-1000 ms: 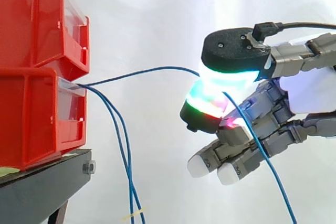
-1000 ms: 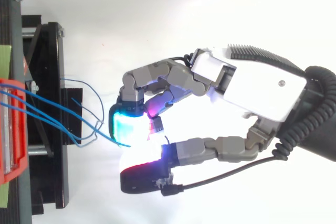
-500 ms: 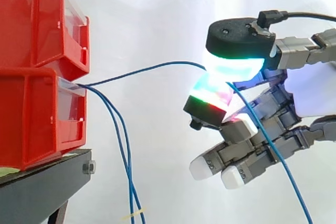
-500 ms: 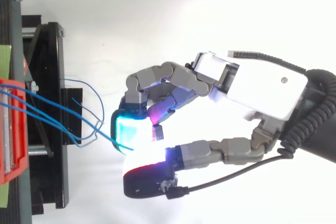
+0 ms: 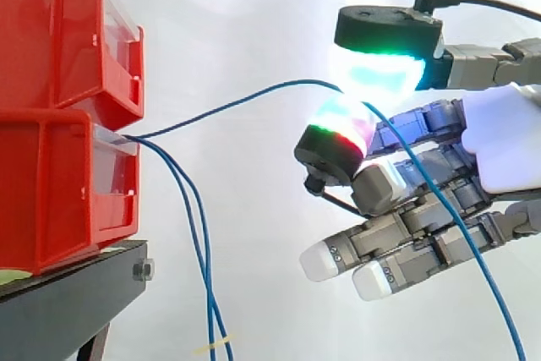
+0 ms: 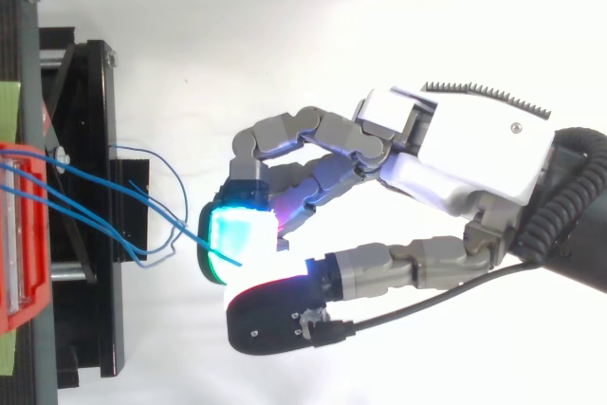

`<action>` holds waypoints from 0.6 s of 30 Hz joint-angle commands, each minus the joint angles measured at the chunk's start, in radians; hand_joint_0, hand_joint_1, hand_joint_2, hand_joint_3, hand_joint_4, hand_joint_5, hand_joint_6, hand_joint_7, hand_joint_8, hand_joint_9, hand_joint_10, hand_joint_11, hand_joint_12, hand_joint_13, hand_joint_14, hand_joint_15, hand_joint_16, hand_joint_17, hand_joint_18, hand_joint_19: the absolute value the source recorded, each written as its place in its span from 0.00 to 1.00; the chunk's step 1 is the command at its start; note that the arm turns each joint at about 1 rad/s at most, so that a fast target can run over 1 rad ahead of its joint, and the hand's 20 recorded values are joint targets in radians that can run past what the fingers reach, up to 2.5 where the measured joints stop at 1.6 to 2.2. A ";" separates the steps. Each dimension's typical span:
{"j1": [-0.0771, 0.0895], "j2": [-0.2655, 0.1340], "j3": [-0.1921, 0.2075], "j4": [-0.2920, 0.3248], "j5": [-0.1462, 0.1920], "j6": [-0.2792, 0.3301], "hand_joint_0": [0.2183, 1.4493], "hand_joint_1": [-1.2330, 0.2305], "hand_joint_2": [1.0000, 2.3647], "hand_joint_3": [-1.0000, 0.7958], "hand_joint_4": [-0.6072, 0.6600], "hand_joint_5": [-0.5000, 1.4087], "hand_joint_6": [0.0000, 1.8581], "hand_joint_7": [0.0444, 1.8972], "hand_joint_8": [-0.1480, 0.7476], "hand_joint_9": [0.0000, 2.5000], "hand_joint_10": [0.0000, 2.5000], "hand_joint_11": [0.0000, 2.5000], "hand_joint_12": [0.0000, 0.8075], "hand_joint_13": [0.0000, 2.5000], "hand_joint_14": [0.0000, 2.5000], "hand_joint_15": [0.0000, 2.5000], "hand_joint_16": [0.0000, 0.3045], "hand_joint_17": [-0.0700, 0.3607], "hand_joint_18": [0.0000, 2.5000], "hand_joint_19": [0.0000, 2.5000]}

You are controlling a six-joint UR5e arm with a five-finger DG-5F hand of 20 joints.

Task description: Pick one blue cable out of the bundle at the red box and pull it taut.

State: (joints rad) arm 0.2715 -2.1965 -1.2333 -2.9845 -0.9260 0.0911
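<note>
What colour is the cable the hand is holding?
Blue. The cable in the hand shows best in the side view.

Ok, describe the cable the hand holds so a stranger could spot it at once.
Find the stacked red bins at the side view's left, then the lower bin front, where blue cables emerge. The picked cable arcs up and right into the hand, between its glowing pads; the other two cables hang down.

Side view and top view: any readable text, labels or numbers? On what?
None readable.
Clear label holders on the red bins look blank.
Green strip beside the stand: no print discernible.
Hand, pinching the blue cable: no legible marking.
</note>
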 commanded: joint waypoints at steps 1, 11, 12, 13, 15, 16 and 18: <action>0.000 0.000 0.000 0.001 -0.002 0.013 0.28 0.29 0.00 0.56 0.60 0.21 0.45 0.72 0.60 0.32 0.00 0.43 0.64 0.21 0.00 0.10 0.26 0.57 0.23 0.11; 0.000 0.000 0.000 0.036 0.003 0.018 0.28 0.28 0.01 0.56 0.61 0.21 0.45 0.72 0.59 0.32 0.00 0.42 0.64 0.21 0.00 0.10 0.26 0.57 0.23 0.10; 0.000 -0.002 0.000 0.036 0.001 0.016 0.28 0.28 0.01 0.56 0.61 0.21 0.45 0.72 0.59 0.32 0.00 0.42 0.64 0.21 0.00 0.10 0.26 0.57 0.23 0.10; 0.000 0.000 0.000 0.036 -0.002 0.016 0.28 0.28 0.01 0.56 0.60 0.21 0.45 0.72 0.60 0.32 0.00 0.42 0.64 0.21 0.00 0.10 0.26 0.57 0.23 0.10; 0.000 0.000 0.000 0.035 0.001 0.015 0.28 0.28 0.01 0.56 0.61 0.21 0.45 0.72 0.59 0.32 0.00 0.42 0.64 0.21 0.00 0.10 0.26 0.57 0.23 0.10; 0.000 0.000 -0.002 0.035 0.003 0.015 0.28 0.28 0.01 0.56 0.61 0.21 0.45 0.72 0.60 0.32 0.00 0.42 0.63 0.21 0.00 0.10 0.26 0.57 0.23 0.10; 0.000 0.000 0.000 0.035 0.001 0.015 0.28 0.28 0.01 0.56 0.61 0.21 0.45 0.72 0.60 0.33 0.00 0.42 0.63 0.21 0.00 0.10 0.26 0.57 0.23 0.10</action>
State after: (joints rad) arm 0.2715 -2.1968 -1.2337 -2.9502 -0.9247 0.1065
